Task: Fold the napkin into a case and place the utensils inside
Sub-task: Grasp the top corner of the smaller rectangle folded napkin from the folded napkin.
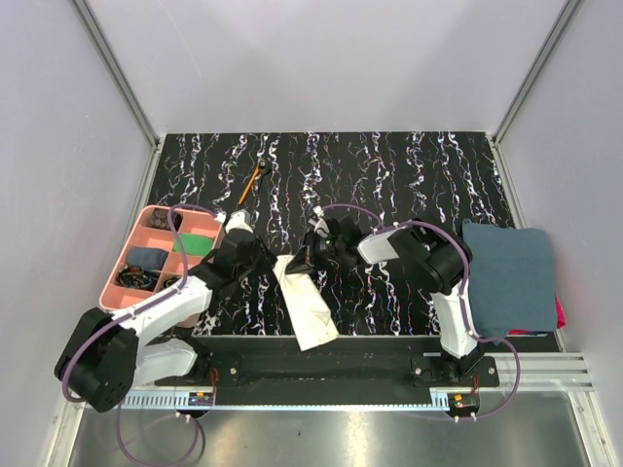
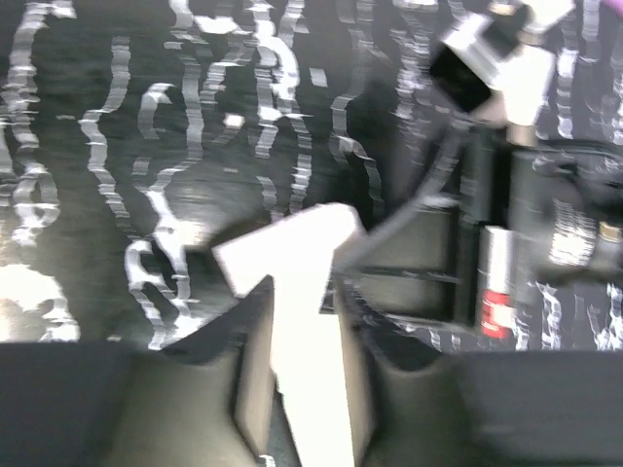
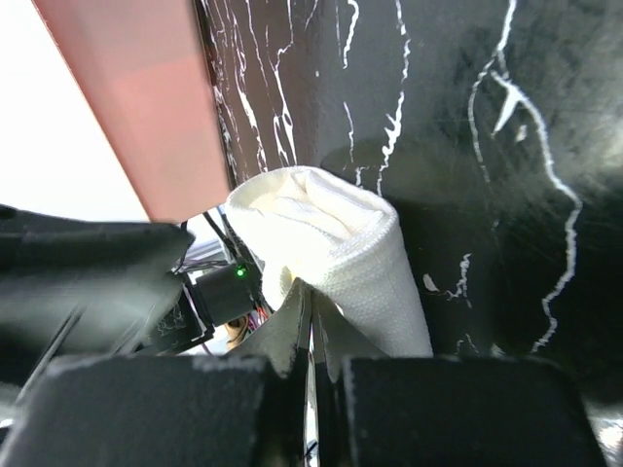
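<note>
Nothing legible anywhere — the one red-and-white sticker (image 2: 496,292), on the right arm's (image 2: 428,253) black housing, is too blurred to read.

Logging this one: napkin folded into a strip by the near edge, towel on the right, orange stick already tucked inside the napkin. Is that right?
Not quite. The stick is not inside the napkin. It lies on the bare table toward the far left, well apart from the napkin, as the top view shows. The rest holds: the napkin is a folded strip by the near edge, and the towel is on the right.
</note>
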{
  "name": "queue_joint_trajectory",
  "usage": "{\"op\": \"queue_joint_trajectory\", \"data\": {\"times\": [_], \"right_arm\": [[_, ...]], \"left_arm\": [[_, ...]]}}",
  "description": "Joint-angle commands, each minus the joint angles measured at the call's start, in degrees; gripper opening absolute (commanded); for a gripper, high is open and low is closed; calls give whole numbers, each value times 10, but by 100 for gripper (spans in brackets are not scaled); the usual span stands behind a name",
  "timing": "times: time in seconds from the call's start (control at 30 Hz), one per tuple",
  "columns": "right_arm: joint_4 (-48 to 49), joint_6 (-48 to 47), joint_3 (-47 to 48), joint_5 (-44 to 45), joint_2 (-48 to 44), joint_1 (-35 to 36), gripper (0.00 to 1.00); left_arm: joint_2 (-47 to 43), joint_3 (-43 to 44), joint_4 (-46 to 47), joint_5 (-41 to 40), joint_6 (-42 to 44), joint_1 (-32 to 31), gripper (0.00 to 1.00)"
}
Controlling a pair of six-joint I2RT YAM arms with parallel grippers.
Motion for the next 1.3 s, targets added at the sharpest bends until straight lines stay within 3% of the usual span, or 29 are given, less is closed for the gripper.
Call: {"op": "queue_joint_trajectory", "data": {"times": [0.0,0.07,0.2,0.6,0.83,1.07,1.27], "right_arm": [[-5,-29,0,0,-20,-9,0],[-19,-40,0,7,-24,-9,0],[-36,-54,5,13,-24,-10,0],[-58,-52,79,9,14,20,0],[-71,-46,96,51,51,23,3],[-153,-116,78,87,-25,17,8],[-175,-120,48,79,-85,9,11]], "left_arm": [[33,15,-12,-21,2,21,19],[57,13,8,-16,5,26,9],[96,29,24,-5,13,33,5],[175,12,89,35,-1,24,2],[191,17,98,41,-10,8,1],[127,26,48,23,11,9,2],[75,46,-4,17,30,12,5]]}}
